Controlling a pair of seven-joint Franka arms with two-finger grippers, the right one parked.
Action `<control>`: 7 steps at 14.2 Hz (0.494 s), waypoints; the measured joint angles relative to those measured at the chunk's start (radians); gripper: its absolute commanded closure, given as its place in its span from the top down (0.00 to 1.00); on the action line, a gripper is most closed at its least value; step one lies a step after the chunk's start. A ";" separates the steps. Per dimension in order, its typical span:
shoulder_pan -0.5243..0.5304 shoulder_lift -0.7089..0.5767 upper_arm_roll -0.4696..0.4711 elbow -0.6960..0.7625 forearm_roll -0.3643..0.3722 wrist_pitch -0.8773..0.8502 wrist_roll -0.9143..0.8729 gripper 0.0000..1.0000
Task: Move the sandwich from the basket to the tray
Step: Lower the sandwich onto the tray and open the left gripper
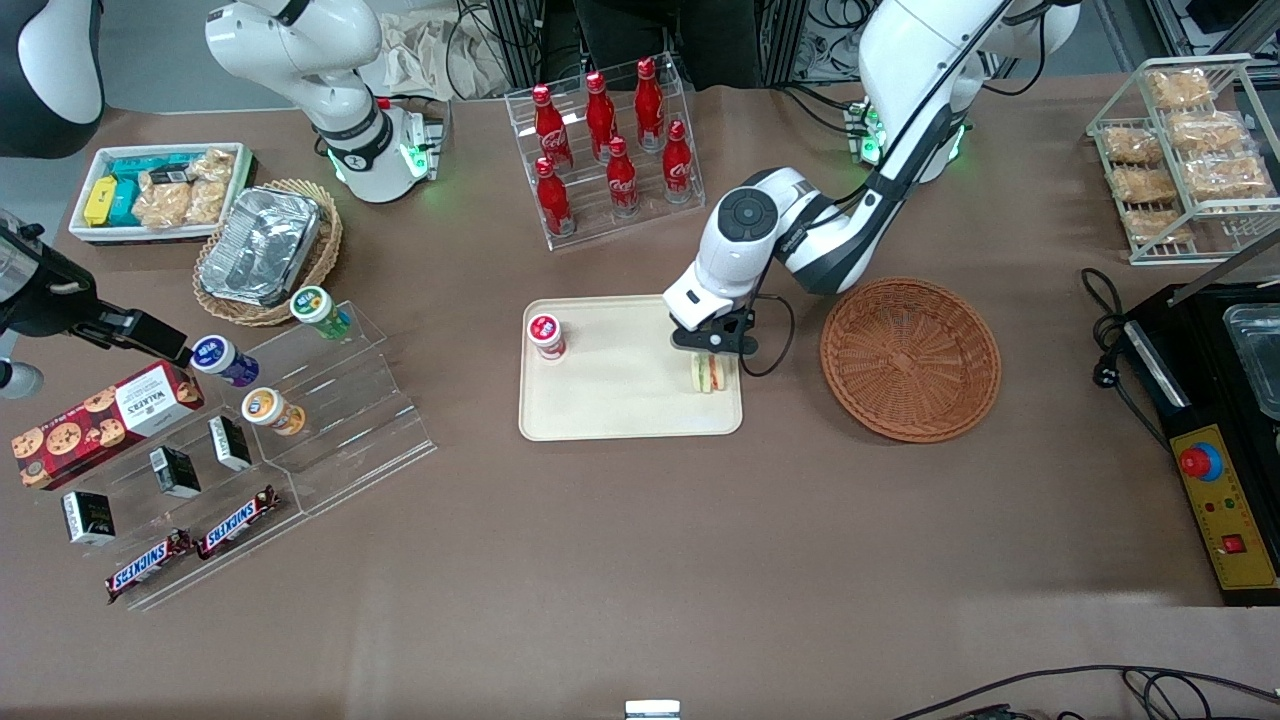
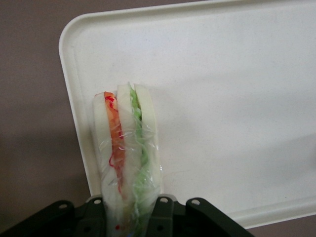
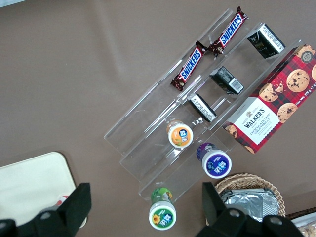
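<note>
My left gripper [image 1: 711, 352] is over the cream-beige tray [image 1: 620, 400], at the tray's end nearest the basket. It is shut on the sandwich [image 1: 709, 372], a plastic-wrapped white bread wedge with red, orange and green layers. In the left wrist view the sandwich [image 2: 127, 148] stands on edge between the black fingers [image 2: 163, 210], low over the tray [image 2: 232, 98] near its rim and corner. The round reddish-brown wicker basket [image 1: 910, 357] lies beside the tray, toward the working arm's end, with nothing in it.
A small red-lidded cup [image 1: 546, 335] stands on the tray's other end. A rack of red cola bottles [image 1: 610, 140] is farther from the camera than the tray. A clear stepped stand [image 1: 300, 420] with cups and snack bars lies toward the parked arm's end.
</note>
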 measured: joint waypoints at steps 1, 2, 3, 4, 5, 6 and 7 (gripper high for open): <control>0.000 0.003 0.000 0.000 0.010 0.002 -0.001 0.00; -0.001 0.007 0.000 0.000 0.020 0.008 -0.002 0.00; -0.002 0.013 0.000 0.000 0.027 0.016 -0.004 0.00; -0.003 0.018 0.001 0.000 0.029 0.021 -0.004 0.00; -0.005 0.024 0.001 0.001 0.029 0.024 -0.004 0.00; -0.007 0.029 0.001 0.001 0.029 0.025 -0.004 0.08; -0.010 0.033 0.002 0.002 0.029 0.027 -0.005 0.31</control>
